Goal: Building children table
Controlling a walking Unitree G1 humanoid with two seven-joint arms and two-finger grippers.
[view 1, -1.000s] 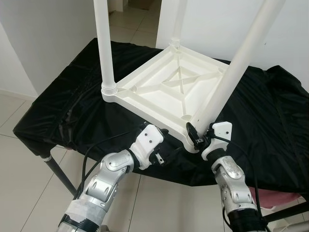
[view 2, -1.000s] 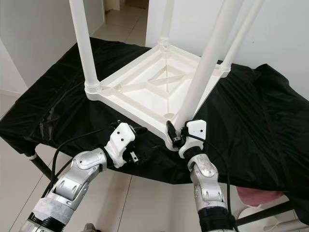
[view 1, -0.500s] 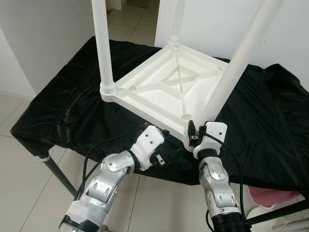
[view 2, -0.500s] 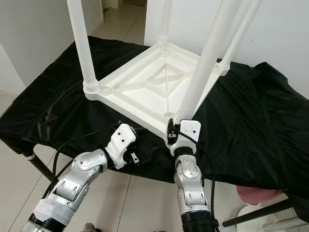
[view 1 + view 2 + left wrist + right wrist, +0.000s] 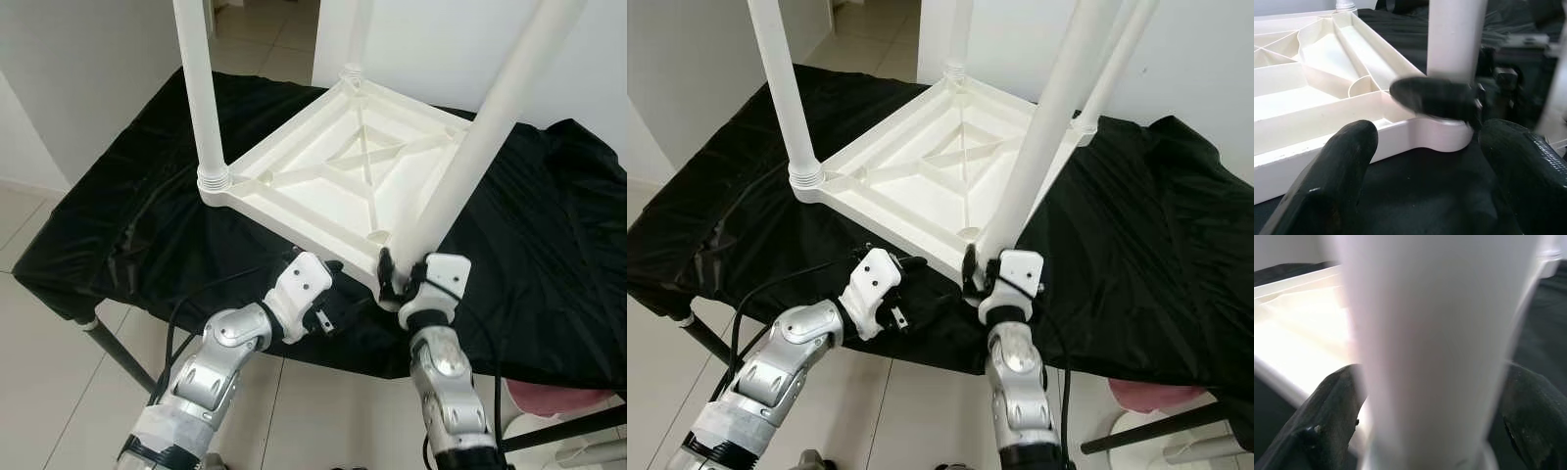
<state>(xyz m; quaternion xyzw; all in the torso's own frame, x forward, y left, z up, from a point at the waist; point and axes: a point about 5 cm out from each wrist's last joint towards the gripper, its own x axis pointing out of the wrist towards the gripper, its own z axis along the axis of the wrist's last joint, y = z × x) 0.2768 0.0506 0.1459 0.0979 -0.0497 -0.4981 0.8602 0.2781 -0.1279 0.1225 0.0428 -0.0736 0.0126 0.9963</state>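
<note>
Right gripper (image 5: 397,279) clamped around the base of the nearest white leg (image 5: 470,157), left gripper (image 5: 328,311) spread open and empty just beside the corner, upturned white table (image 5: 323,181) lying on black cloth (image 5: 127,225).

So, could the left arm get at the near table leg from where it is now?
Probably yes. The left gripper hangs open beside the near leg, with a finger of the right gripper between them. The right gripper already grips the leg's base, so only higher up is free.
</note>
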